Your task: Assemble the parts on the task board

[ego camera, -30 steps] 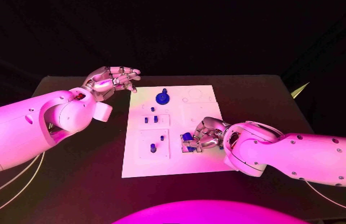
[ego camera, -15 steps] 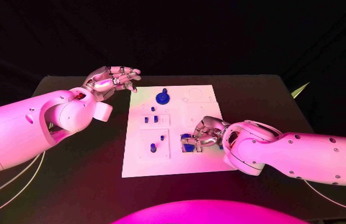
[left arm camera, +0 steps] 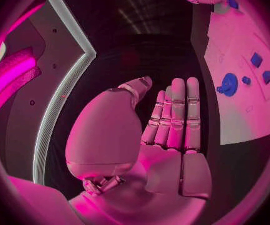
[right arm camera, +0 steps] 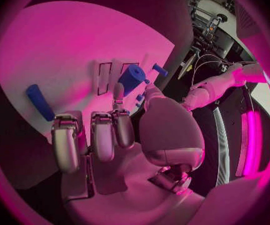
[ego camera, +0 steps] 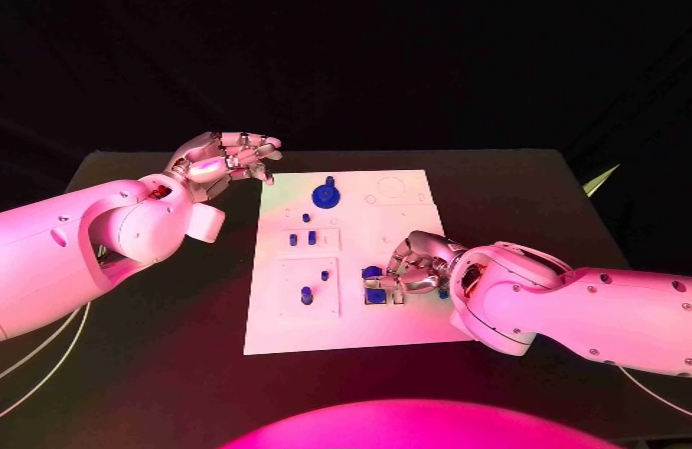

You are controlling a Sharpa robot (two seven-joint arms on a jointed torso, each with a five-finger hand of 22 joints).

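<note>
Right now we see the task board lying flat mid-table, w/ blue parts on it: a round knobbed part near the far edge, two small pegs in a recessed square, another peg in the next recess closer to the robot. Right hand hovers over the board's right side, fingers curled around a blue block; a blue cylinder sits at its fingertips in the wrist view. Left hand hovers off the board's far-left corner, fingers loosely apart, holding nothing. No writing we can read.
</note>
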